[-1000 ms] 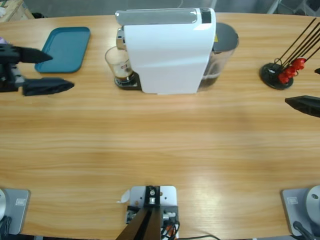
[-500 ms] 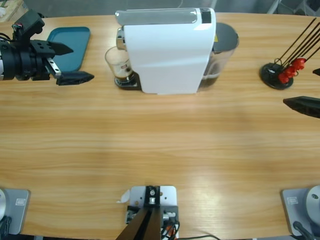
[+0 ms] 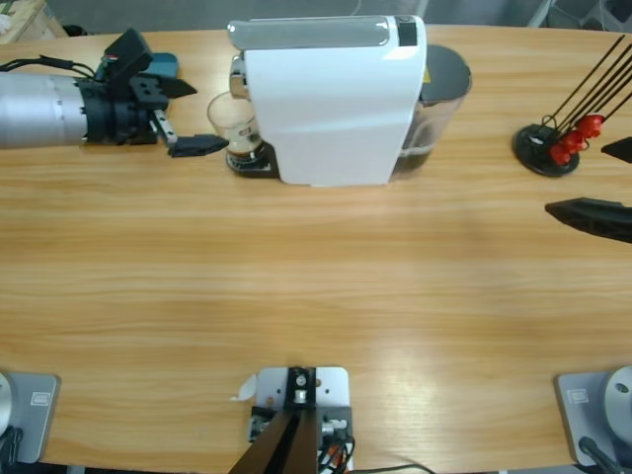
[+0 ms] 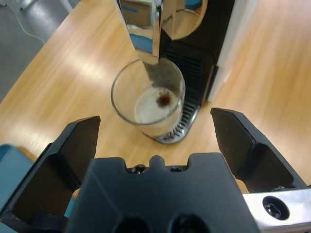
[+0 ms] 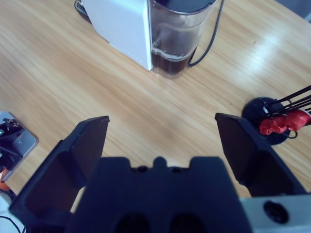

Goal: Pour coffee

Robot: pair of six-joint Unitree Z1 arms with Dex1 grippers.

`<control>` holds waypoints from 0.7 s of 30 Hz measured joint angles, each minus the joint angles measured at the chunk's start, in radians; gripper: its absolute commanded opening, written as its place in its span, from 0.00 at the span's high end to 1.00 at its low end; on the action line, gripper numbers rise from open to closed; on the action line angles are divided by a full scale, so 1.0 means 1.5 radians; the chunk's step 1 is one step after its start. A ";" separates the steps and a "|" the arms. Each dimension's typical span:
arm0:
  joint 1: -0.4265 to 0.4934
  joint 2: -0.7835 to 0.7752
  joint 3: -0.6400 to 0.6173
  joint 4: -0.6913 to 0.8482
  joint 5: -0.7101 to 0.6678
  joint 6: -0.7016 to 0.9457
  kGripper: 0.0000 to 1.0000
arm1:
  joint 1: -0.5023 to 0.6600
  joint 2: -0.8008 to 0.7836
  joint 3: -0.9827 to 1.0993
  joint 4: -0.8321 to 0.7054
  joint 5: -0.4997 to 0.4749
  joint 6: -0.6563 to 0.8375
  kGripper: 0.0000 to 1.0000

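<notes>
The coffee [image 4: 156, 105] is a shallow pool of pale tan foam with one dark brown spot near its middle, lying at the bottom of a clear glass [image 4: 148, 97]. The glass stands upright on the drip grate of the white coffee machine [image 3: 331, 104], under its spout.

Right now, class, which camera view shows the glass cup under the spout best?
The left wrist view: the glass cup sits centred, its inside visible from above. The high view shows the cup small, partly hidden by the coffee machine. The right wrist view misses it.
</notes>
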 measured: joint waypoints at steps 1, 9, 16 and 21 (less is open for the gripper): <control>0.000 0.010 0.000 -0.014 -0.008 0.000 0.00 | 0.000 0.005 0.000 0.000 0.002 0.000 0.01; 0.004 0.062 0.001 -0.070 -0.068 0.000 0.00 | 0.000 0.013 0.000 -0.002 0.003 -0.001 0.01; 0.026 0.087 0.001 -0.107 -0.076 0.000 0.01 | 0.000 0.013 0.000 -0.002 0.003 -0.001 0.01; 0.037 0.108 0.001 -0.137 -0.097 -0.010 0.03 | 0.000 0.013 0.000 -0.002 0.003 -0.002 0.01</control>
